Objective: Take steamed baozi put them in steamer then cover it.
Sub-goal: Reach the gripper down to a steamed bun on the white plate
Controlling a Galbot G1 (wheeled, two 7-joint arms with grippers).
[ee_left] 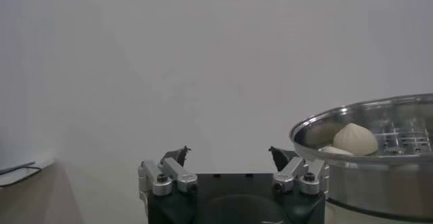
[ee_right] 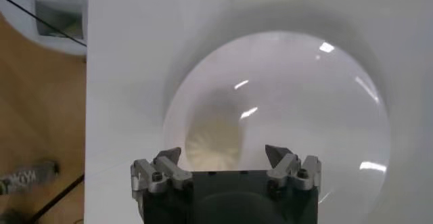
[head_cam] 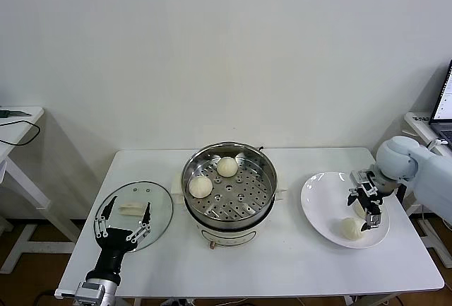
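Observation:
The shiny steamer (head_cam: 263, 194) stands mid-table with two cream-white baozi inside, one at the back (head_cam: 227, 167) and one at the left (head_cam: 200, 186). Two more baozi (head_cam: 351, 227) lie on the white plate (head_cam: 318, 200) at the right. My right gripper (head_cam: 361, 208) hangs open just above that plate. In the right wrist view a pleated baozi (ee_right: 213, 144) lies on the plate (ee_right: 325, 110) below and between the spread fingers of the right gripper (ee_right: 223, 156). My left gripper (head_cam: 123, 221) is open over the glass lid. The left wrist view shows the left gripper (ee_left: 230, 154) empty, with the steamer (ee_left: 379, 178) and a baozi (ee_left: 355, 139) beside it.
The round glass lid (head_cam: 159, 207) with a white handle (head_cam: 132, 208) lies flat at the table's left. A side table with a laptop (head_cam: 443, 108) stands at the far right, another desk (head_cam: 18, 119) at the far left.

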